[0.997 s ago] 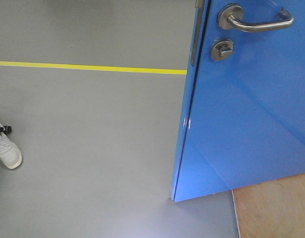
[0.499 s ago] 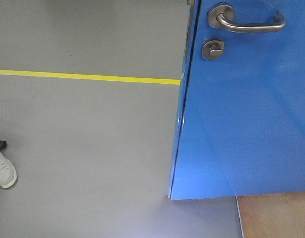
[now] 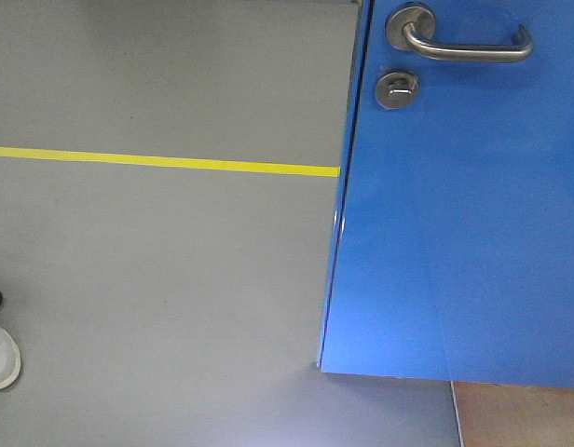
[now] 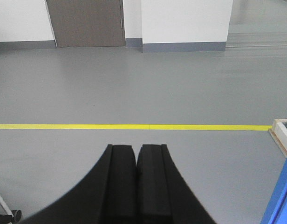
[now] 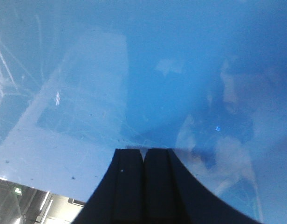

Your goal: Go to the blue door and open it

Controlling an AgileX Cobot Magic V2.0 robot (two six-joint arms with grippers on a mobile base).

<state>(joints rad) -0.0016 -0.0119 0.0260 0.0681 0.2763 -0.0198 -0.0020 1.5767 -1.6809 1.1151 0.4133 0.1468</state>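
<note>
Front view: blue door [image 3: 455, 214] fills the right half of frame, its free edge running top to bottom just right of centre, bottom corner hanging over grey floor [image 3: 157, 279]. Silver lever handle [image 3: 459, 37] upper right, round thumb-turn lock [image 3: 396, 88] just below it. Yellow floor line [image 3: 166, 163] crosses the left half and meets the door edge. White shoe [image 3: 0, 354] at lower left edge, wood flooring [image 3: 520, 414] bottom right. No end effector in this view.

Left wrist view: left end effector [image 4: 136, 163] shut, pads pressed together, holding nothing, aimed over open floor. Sliver of blue door at lower right corner. Brown door in the far wall, upper left.

Right wrist view: right end effector [image 5: 144, 158] closed, empty, tips right up against the glossy blue panel, prob touching. Scratches and reflections show.

Handling, my read: stiff, heavy, hinged slab w/ slick face; pads may slide. Best hold is the lever, or push near the free edge.

Writing: none readable anywhere.
</note>
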